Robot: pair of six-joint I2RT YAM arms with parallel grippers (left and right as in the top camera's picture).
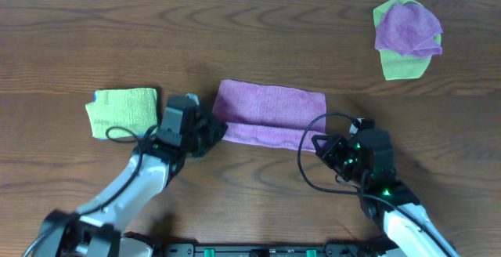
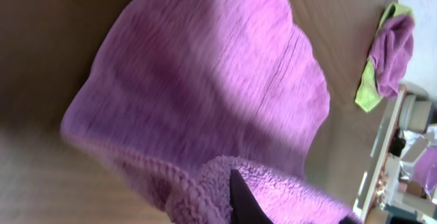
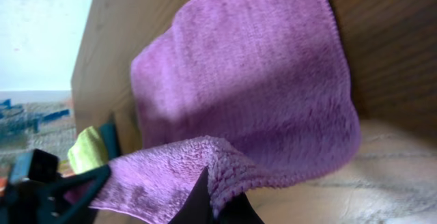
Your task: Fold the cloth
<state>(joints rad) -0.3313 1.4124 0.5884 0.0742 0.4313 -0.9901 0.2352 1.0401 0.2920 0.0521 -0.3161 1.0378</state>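
A purple cloth (image 1: 270, 112) lies on the wooden table at the middle, its near edge lifted. My left gripper (image 1: 217, 132) is shut on the cloth's near left corner; the left wrist view shows the fuzzy cloth (image 2: 205, 80) wrapped round my finger (image 2: 239, 200). My right gripper (image 1: 321, 141) is shut on the near right corner; the right wrist view shows the cloth (image 3: 252, 80) pinched at my fingertips (image 3: 212, 197). Both corners are held a little above the table.
A folded yellow-green cloth (image 1: 123, 112) lies at the left, close to my left arm. A heap of a purple cloth on a green one (image 1: 406, 36) sits at the back right. A black cable loops near my right gripper.
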